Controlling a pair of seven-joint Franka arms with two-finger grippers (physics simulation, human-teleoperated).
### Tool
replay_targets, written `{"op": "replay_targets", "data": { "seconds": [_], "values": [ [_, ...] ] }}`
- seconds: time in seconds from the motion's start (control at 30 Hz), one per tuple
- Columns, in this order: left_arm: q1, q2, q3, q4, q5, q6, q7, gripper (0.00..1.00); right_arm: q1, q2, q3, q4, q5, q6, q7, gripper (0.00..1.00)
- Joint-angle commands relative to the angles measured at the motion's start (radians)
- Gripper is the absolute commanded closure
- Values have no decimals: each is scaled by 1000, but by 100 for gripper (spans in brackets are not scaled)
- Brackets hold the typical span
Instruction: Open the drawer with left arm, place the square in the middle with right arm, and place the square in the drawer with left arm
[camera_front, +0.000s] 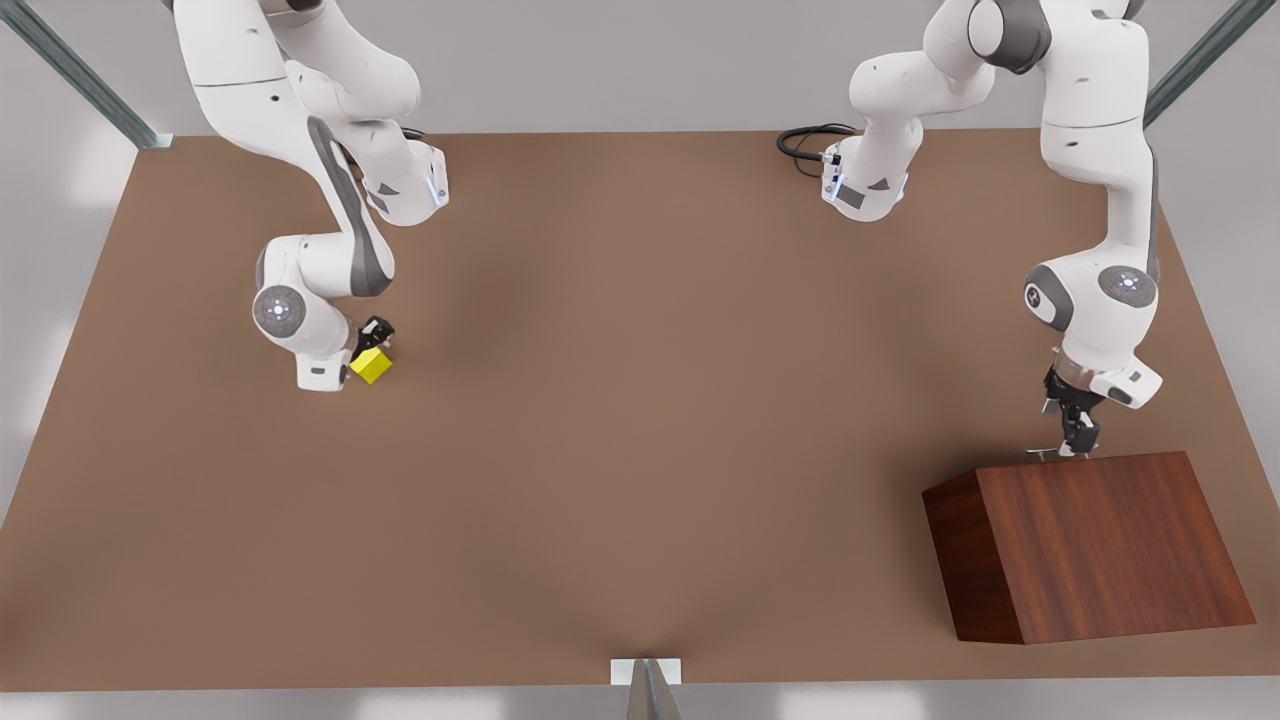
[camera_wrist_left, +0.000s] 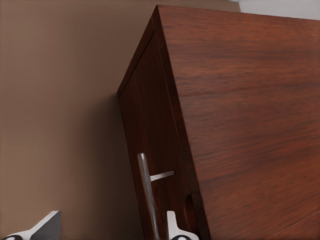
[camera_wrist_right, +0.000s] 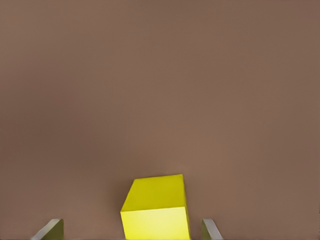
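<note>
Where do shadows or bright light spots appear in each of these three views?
Front view: soft dark patches on the table; pale light patches beyond its edges. Left wrist view: the cabinet front with the handle is darker than its top. Right wrist view: the square has a brighter front face, a faint shadow around it.

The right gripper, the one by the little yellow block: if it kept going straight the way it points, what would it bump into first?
Most likely the yellow block. The right gripper points down at it with open fingers on either side. How much gap remains is hard to judge. Below the block is the brown table.
</note>
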Motion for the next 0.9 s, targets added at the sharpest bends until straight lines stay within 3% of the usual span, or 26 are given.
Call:
{"op": "replay_targets", "data": {
  "seconds": [0.0, 0.17, 0.87],
  "values": [
    [0, 1, 0, 0, 0, 0, 0, 0, 0, 2, -2, 0, 0, 3, 0, 0],
    [0, 12, 0, 0, 0, 0, 0, 0, -12, 14, -8, -52, -40, 115, -15, 0],
    [2, -46, 0, -38, -1, -115, -9, 0, -42, 54, -9, -151, -72, 246, -63, 0]
  ]
}}
